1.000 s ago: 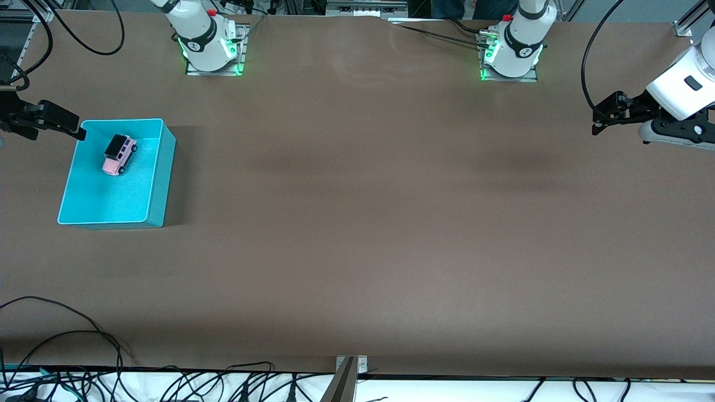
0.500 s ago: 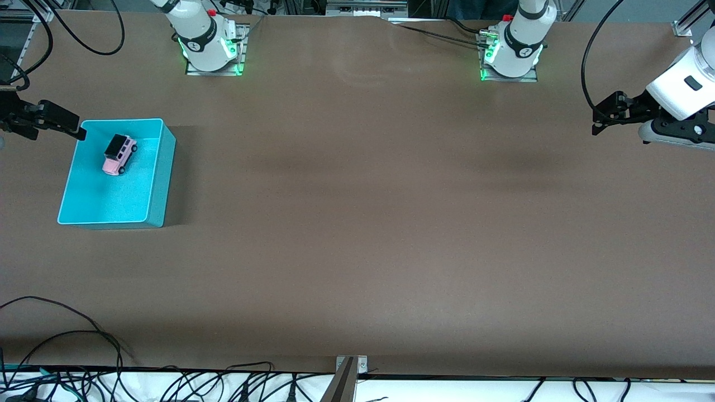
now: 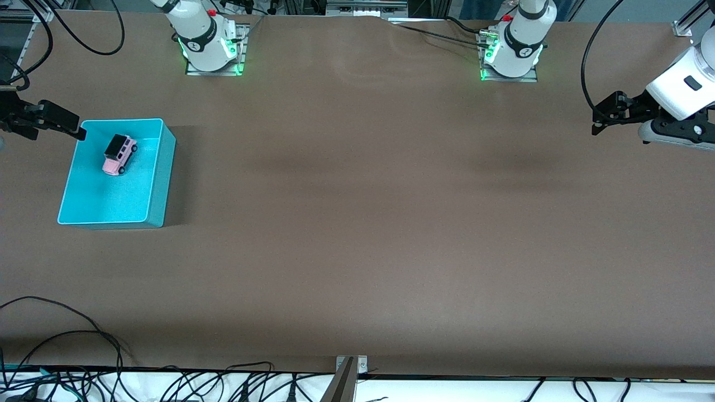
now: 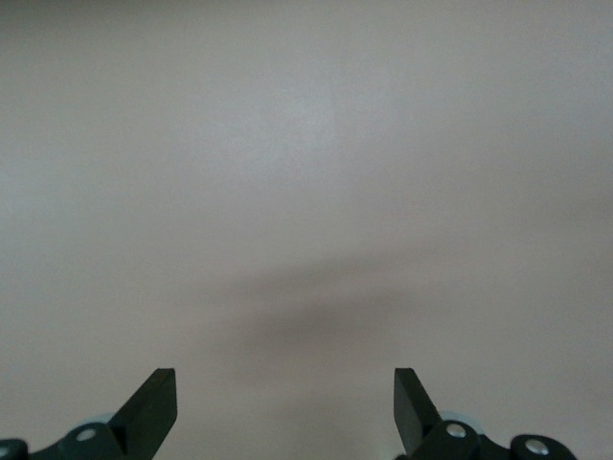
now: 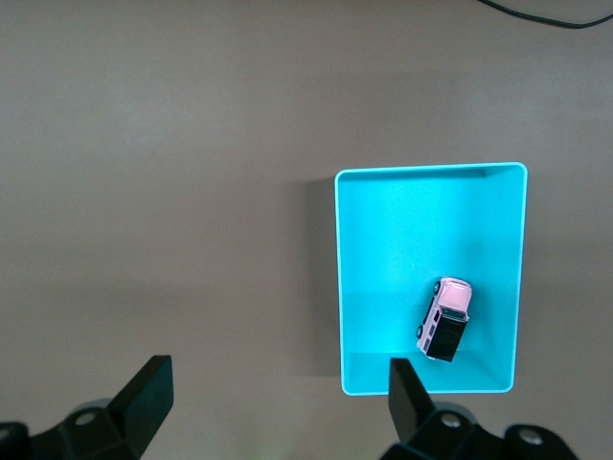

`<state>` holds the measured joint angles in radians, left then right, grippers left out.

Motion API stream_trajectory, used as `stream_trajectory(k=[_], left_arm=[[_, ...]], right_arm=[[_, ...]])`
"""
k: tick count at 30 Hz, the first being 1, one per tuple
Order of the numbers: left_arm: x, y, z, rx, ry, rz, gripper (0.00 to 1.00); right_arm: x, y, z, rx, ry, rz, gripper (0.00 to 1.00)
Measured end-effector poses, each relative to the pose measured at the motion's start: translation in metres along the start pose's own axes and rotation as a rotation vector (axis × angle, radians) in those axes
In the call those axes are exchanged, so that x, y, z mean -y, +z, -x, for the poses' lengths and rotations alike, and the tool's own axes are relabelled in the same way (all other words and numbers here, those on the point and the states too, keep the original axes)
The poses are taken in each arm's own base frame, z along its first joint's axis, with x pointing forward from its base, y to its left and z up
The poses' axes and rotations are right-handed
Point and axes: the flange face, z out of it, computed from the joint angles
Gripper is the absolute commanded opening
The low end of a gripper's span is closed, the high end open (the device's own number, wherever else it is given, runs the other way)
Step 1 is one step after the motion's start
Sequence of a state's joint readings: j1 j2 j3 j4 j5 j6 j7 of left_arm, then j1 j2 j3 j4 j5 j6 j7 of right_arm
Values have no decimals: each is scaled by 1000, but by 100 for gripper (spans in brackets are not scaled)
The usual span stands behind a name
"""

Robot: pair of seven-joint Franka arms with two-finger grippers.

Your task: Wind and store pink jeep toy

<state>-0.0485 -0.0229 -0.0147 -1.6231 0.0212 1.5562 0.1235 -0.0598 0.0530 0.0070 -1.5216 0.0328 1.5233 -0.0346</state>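
- Already the pink jeep toy (image 3: 119, 154) sits upright on its wheels inside the turquoise bin (image 3: 159, 184), in the part of the bin farther from the front camera, its black roof end pointing toward 1 o'clock in the front view.
- Bin rests on the brown table (image 3: 357, 223) at the right arm's end.
- Right gripper (image 3: 56, 123) hangs just beside the bin's corner, at about 10 o'clock from the jeep, holding nothing; its 2 fingers (image 5: 144, 398) stand wide apart.
- Left gripper (image 3: 606, 114) waits over bare table at the left arm's end, well apart from the bin, empty, its 2 fingers (image 4: 153, 402) spread apart.
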Motion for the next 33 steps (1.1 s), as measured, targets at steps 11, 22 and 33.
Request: stream_trajectory(k=[11, 22, 33], left_arm=[[0, 0, 0, 0, 0, 0, 100], [-1, 0, 0, 0, 0, 0, 100], [-3, 7, -4, 13, 5, 1, 100]], right_arm=[[0, 0, 0, 0, 1, 1, 100], [0, -1, 0, -1, 1, 1, 100], [-1, -1, 0, -1, 2, 2, 100]])
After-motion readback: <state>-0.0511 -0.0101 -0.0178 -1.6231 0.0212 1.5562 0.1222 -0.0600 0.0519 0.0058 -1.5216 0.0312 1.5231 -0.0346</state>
